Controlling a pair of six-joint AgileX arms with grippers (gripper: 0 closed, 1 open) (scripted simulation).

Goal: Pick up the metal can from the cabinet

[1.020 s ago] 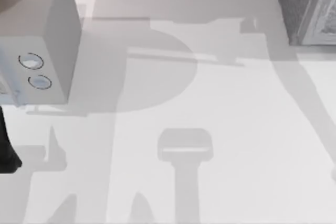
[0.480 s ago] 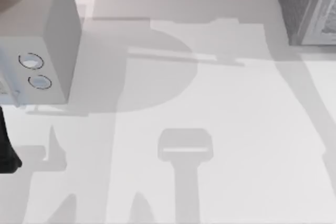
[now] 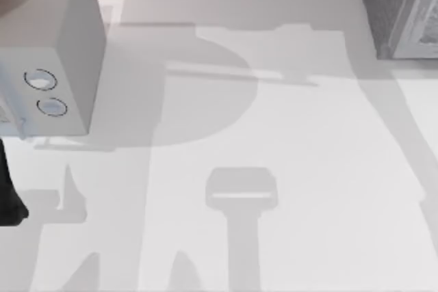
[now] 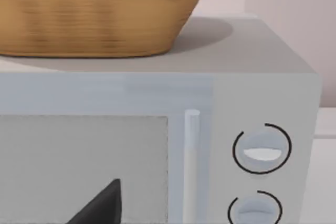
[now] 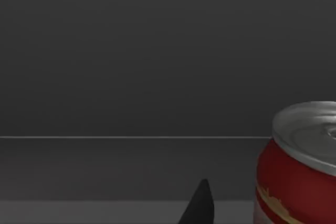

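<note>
Step in hand, as I read it: approach/reach. The right arm's camera looks into a dark grey interior, w/ the metal can, a red cylinder w/ a silvery lid and a gold band, upright on the dark floor. Can not yet gripped, by the look of it.

Landmark = the cabinet, the large dark grey speckled box w/ a paler ridged panel edge, at the far right corner of the table in the top view. Judging by the dark walls round it, the can sits inside the cabinet, near the front of the shelf; a pale line behind it marks where floor meets back wall.

Right gripper: one dark fingertip pokes into the right wrist view, beside the can and apart from it, w/ a clear gap between. Second finger unseen, so can't tell how wide the pincer stands; nothing seen in its hold.

Next move, prob.: shift the right gripper sideways toward the can so the body comes between the fingers, then close, then draw back out of the cabinet. Risk: nudging the can over w/ that near tip.

Left arm parked well away from the cabinet, at the table's left side, facing a smooth pale grey microwave w/ two round dials; a woven tan basket rests on top. Its one dark fingertip shows, but whether the pincer is open can't be told.
</note>
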